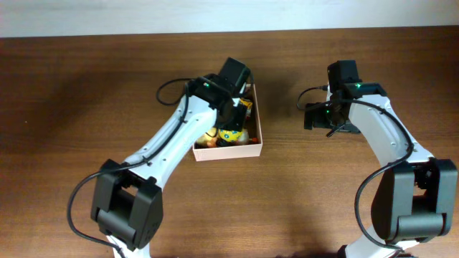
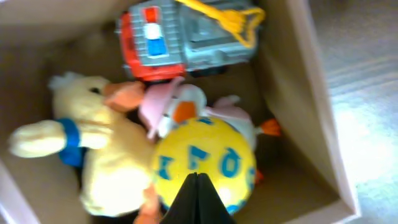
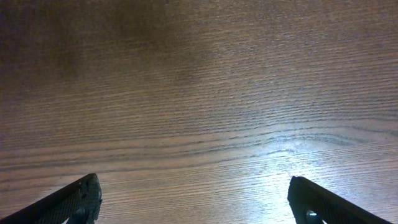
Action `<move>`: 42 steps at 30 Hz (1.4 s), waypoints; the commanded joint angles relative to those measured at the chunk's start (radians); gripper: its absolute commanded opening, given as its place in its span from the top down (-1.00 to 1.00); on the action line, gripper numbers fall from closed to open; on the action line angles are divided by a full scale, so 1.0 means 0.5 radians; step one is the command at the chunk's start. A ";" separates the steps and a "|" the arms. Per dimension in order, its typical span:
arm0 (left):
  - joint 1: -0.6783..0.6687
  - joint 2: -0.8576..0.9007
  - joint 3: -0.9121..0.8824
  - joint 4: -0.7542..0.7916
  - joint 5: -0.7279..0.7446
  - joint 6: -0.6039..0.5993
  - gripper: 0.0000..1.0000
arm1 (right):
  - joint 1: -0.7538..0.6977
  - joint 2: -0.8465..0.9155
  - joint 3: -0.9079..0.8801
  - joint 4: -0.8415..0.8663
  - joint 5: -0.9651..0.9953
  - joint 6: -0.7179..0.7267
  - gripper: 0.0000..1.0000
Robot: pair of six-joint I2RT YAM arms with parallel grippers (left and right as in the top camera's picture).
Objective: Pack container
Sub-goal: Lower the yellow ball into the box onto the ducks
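The container is a shallow white-walled box with a tan inside, sitting mid-table. Inside it lie a yellow ball with blue numbers, a cream plush duck with a blue band, a pink and white plush and a red and grey toy truck. My left gripper hangs just above the ball, its jaws pressed together with nothing between them. My right gripper stands open over bare wood to the right of the container, holding nothing.
The left arm reaches over the container from the front left. The right arm stands to the right. Dark brown wooden tabletop surrounds the box; a pale wall edge runs along the back.
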 commanded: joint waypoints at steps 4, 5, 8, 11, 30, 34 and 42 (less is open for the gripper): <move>-0.047 -0.070 0.036 -0.079 0.018 -0.076 0.96 | -0.005 -0.040 0.017 -0.001 0.033 0.002 -0.98; -0.047 -0.068 0.034 -0.090 0.017 -0.076 0.96 | -0.005 -0.040 0.017 -0.002 0.033 0.002 -0.97; -0.047 -0.065 0.018 -0.096 -0.024 -0.082 0.95 | -0.005 -0.040 0.017 -0.002 0.033 0.002 -0.99; -0.047 -0.060 -0.009 -0.080 -0.139 -0.105 0.96 | -0.005 -0.040 0.017 -0.002 0.033 0.002 -0.98; -0.047 -0.058 -0.405 0.324 -0.124 -0.105 0.94 | -0.005 -0.040 0.017 -0.002 0.033 0.002 -0.98; -0.047 -0.056 -0.422 0.312 -0.126 -0.103 0.94 | -0.005 -0.041 0.017 -0.002 0.033 0.002 -0.98; -0.056 -0.021 -0.459 0.375 -0.125 -0.104 0.94 | -0.005 -0.040 0.017 -0.001 0.033 0.002 -0.98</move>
